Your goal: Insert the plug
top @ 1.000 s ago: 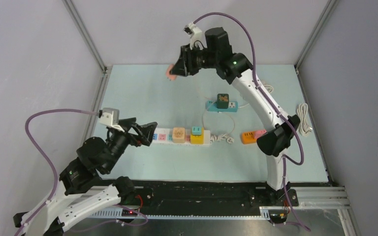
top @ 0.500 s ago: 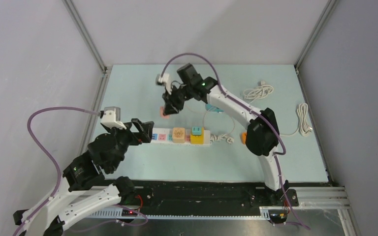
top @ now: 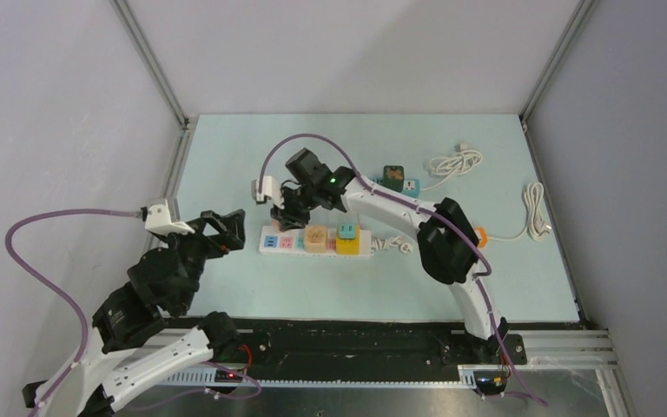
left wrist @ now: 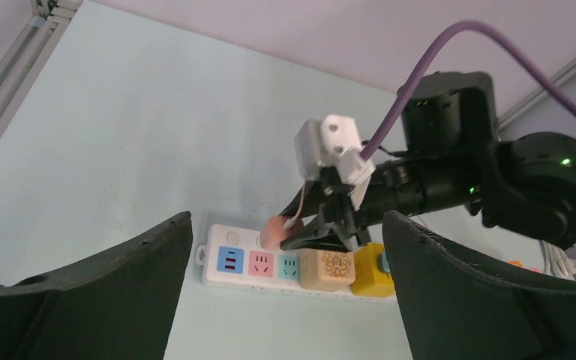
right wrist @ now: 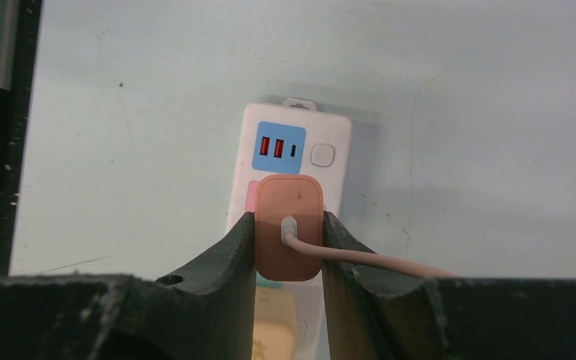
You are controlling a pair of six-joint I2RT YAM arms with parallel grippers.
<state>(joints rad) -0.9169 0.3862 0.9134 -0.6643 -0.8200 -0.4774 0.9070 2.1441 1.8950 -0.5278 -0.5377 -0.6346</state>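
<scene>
1. Pink plug (right wrist: 289, 236), trailing its cord (right wrist: 375, 259), is pinched between the fingers of the right gripper (right wrist: 288, 223), near the pink socket (left wrist: 261, 264) of the white power strip (right wrist: 331, 180); whether it touches cannot be told.
2. The strip lies on the pale blue surface (top: 243, 165), with a tan adapter (top: 315, 238) and a yellow adapter (top: 347, 243) seated in it.
3. The left gripper (top: 228, 228) hovers just left of the strip, jaws spread wide, holding nothing.
</scene>
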